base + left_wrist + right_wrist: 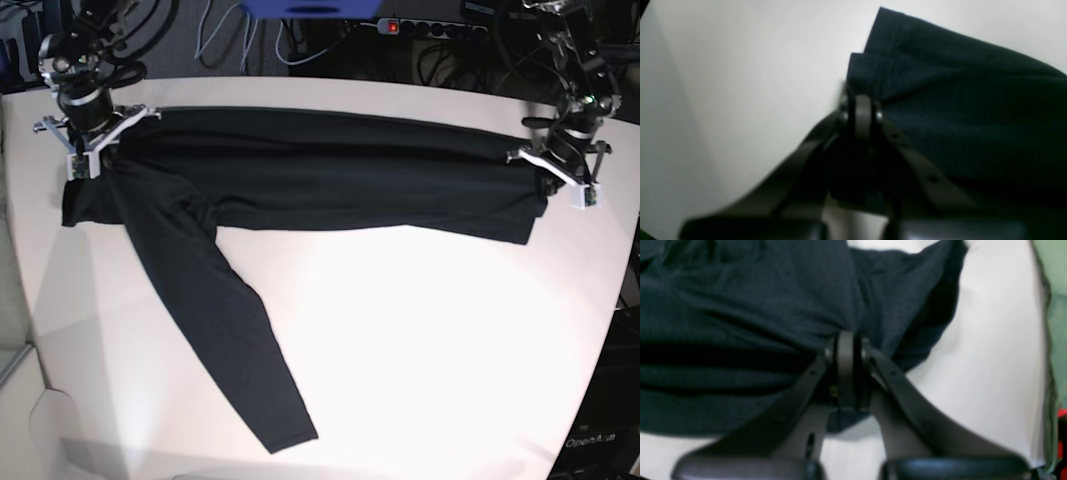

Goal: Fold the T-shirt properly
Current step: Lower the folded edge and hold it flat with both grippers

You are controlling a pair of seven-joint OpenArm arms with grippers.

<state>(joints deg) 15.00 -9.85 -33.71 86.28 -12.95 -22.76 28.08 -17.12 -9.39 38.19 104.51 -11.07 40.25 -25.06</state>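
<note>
The dark charcoal T-shirt [330,180] lies stretched in a long band across the far part of the white table [430,350]. One long sleeve [230,330] trails toward the front edge. At the band's right end, my left gripper [555,180] is shut on the hem corner; the left wrist view shows the layered hem [957,116] pinched between the fingertips of that gripper [860,106]. My right gripper [95,150] is at the band's left end. In the right wrist view this gripper [846,350] is shut on bunched fabric [740,306].
Cables and a power strip [392,26] with a red light run behind the table's far edge. A blue object [310,8] hangs at the top. A green surface [1055,273] borders the table beside the right gripper.
</note>
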